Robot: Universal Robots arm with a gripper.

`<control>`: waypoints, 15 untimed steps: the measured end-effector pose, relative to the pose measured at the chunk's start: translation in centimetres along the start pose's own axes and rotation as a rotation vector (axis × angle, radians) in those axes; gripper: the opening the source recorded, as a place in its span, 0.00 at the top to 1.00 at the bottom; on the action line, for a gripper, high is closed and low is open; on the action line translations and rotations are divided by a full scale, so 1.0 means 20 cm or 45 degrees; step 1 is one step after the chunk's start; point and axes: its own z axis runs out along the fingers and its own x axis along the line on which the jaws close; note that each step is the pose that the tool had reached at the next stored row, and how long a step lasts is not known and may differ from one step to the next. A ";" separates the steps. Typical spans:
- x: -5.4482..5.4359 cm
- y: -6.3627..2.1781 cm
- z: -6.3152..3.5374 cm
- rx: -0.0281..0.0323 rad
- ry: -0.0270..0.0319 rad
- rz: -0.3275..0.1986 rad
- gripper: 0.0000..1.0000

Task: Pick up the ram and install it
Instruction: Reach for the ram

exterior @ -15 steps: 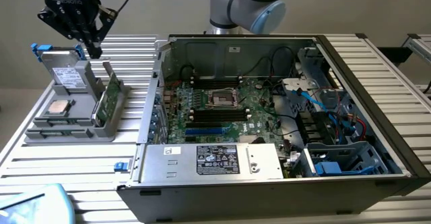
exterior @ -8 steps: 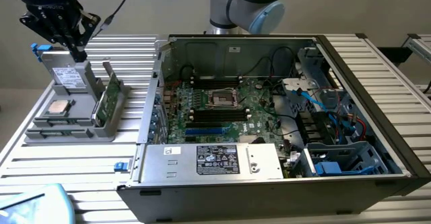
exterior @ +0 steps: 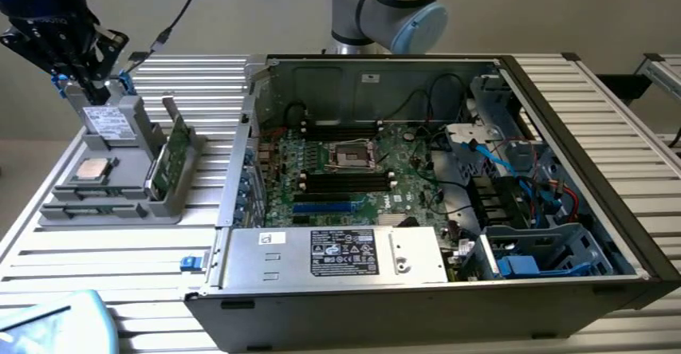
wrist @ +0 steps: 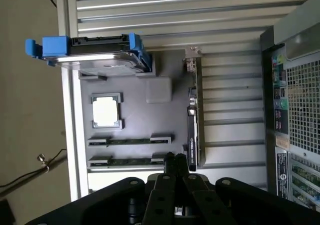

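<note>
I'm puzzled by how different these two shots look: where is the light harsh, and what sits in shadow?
Exterior view: soft even light on the table, the case darker inside toward the exterior view's right. Wrist view: the processor glares near white, the gripper is a dark silhouette, the ram lies in flat light.

Two ram sticks (wrist: 131,141), one processor chip (wrist: 106,110), one drive (wrist: 95,61), one card (wrist: 192,130), one case (exterior: 426,322).

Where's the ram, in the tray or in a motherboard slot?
In the tray: two ram sticks stand on edge in its holders.
</note>
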 end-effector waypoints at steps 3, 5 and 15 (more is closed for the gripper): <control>0.07 -0.006 0.021 0.0005 0.0094 0.001 0.89; 0.11 -0.014 0.035 0.0012 0.0180 0.001 0.89; 0.17 -0.119 0.090 0.0050 0.0714 0.004 0.89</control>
